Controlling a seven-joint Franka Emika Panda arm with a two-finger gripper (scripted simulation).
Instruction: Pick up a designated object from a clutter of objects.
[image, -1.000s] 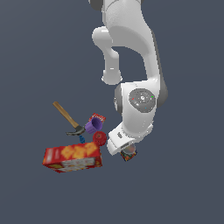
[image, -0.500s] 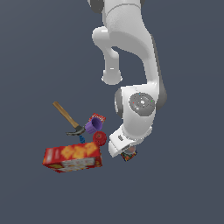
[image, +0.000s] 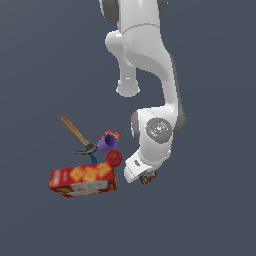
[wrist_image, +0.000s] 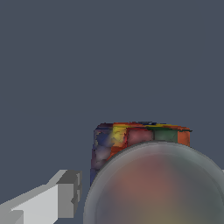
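Observation:
The designated object, a small multicoloured block with a see-through greyish round thing over it, fills the lower part of the wrist view. My gripper (wrist_image: 148, 194) straddles it. One white finger (wrist_image: 65, 194) stands beside the block with a thin gap, so the gripper is open; the other finger is out of frame. In the exterior view the block (image: 148, 177) peeks out under the white hand (image: 137, 167), to the right of the clutter.
At the exterior view's left lie the big red cracker box (image: 83, 180), the wooden-handled hammer (image: 77, 134), the purple cup (image: 106, 145), a small red round thing (image: 114, 158), a small red packet (image: 112, 134) and a blue piece (image: 93, 160).
The arm's wrist has sunk lower toward the block. The block and the clutter have not moved.

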